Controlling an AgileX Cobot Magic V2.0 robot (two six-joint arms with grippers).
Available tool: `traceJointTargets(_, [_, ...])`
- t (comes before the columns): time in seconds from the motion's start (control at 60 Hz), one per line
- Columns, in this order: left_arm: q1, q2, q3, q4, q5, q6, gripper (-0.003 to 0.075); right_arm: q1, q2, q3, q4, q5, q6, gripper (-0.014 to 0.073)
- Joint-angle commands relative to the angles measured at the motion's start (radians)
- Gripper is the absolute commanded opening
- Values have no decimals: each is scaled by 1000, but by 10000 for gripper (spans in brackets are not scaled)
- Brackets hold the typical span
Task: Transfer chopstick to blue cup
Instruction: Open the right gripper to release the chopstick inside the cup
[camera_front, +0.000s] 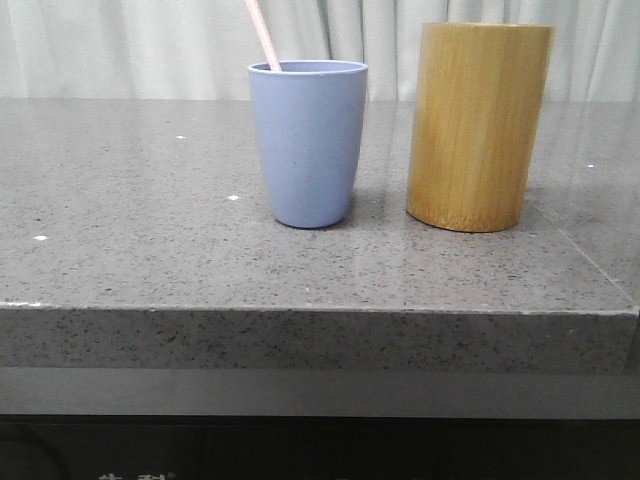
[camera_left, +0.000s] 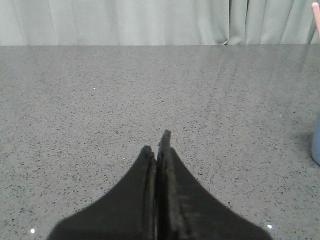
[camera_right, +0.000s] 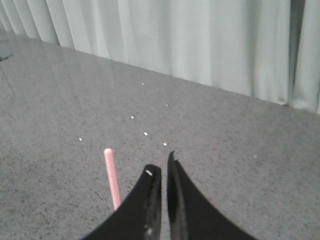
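Observation:
In the front view the blue cup (camera_front: 308, 140) stands upright on the grey stone table (camera_front: 150, 250). One pale pink chopstick (camera_front: 263, 35) leans out of the cup's left rim and runs past the top of the view. Neither gripper shows in that view. In the left wrist view my left gripper (camera_left: 156, 142) is shut and holds nothing; the cup's side (camera_left: 316, 145) and the chopstick tip (camera_left: 315, 15) show at the edge. My right gripper (camera_right: 162, 162) has its jaws nearly together with nothing between them. The chopstick (camera_right: 112, 177) stands just beside one finger, outside the jaws.
A taller tan bamboo cylinder (camera_front: 478, 125) stands just right of the cup, a small gap between them. The table's front edge (camera_front: 300, 308) runs across the near side. Pale curtains (camera_front: 150, 45) hang behind the table.

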Motion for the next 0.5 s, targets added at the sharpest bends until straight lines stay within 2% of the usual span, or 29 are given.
traceJointTargets(0.0, [1,9,-26,-12,-84,-10,-19,-55,-46,-91,-2,80,-7,-23])
traceJointTargets(0.183, [1,9,-26,-12,-84,-10,-19,-198,-110,-88,-33,227,-7,-122])
traceJointTargets(0.483, [1,9,-26,-12,-84,-10,-19,-395,-346,151,-38,236,-7,-122])
